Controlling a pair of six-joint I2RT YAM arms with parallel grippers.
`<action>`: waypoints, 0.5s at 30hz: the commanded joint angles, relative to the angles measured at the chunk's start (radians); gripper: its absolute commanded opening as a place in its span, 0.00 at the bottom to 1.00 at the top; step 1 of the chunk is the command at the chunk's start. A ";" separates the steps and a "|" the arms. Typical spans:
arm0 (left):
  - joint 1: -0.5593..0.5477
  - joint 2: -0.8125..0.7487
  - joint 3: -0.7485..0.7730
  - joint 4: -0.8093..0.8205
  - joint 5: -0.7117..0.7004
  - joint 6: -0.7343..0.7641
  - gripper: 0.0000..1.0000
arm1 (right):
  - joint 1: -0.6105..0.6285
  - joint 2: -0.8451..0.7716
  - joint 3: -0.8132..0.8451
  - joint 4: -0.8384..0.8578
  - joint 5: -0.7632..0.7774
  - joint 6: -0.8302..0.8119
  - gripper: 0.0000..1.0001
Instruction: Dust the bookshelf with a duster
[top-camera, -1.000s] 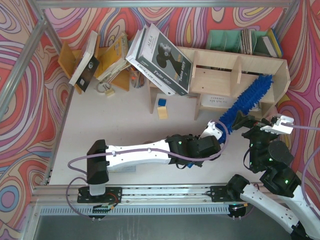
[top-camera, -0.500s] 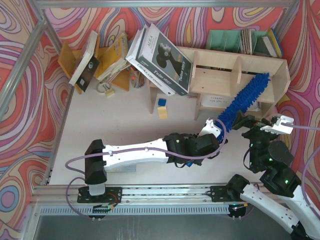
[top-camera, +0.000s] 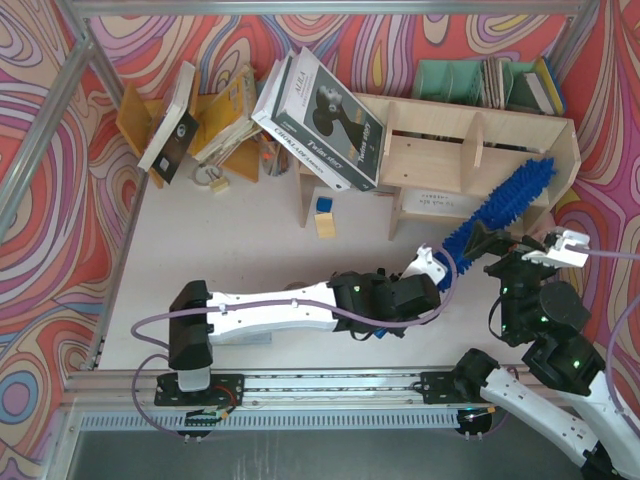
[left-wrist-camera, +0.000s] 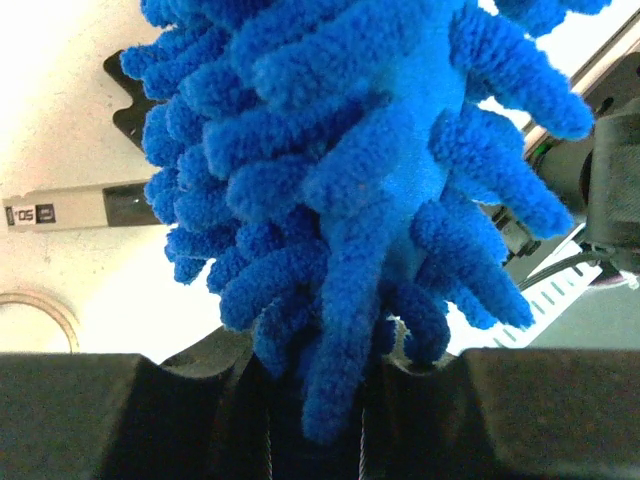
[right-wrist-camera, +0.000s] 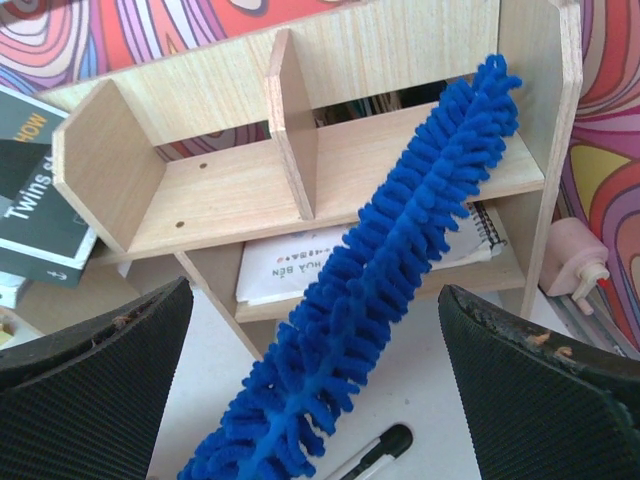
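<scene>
I am holding the duster (top-camera: 500, 205) in the left tool (top-camera: 425, 263), which is clamped tight on the handle end. In the wrist view the blue fluff is bulging right out of the jaws. The right tool (right-wrist-camera: 312, 300) is standing fully open with nothing in it, near the duster's lower half. The duster is slanting up from above the worktop (top-camera: 250, 230) onto the bookshelf (top-camera: 430, 150). Its tip is lying in the right-hand bay of the upper tier, close to the end panel as far as I can tell. To do this well, I am planning a flat sweep along the board with light pressure, lifting over each divider and stopping short of the leaning books (top-camera: 320, 120) at the left end.
</scene>
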 joint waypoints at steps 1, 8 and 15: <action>-0.015 -0.120 -0.082 0.099 -0.034 0.053 0.00 | 0.004 0.023 0.085 -0.013 -0.043 0.018 0.99; -0.028 -0.178 -0.129 0.183 -0.052 0.129 0.00 | 0.004 0.123 0.274 -0.105 -0.119 0.051 0.99; -0.031 -0.179 -0.127 0.253 -0.022 0.194 0.00 | 0.004 0.182 0.411 -0.142 -0.153 0.034 0.99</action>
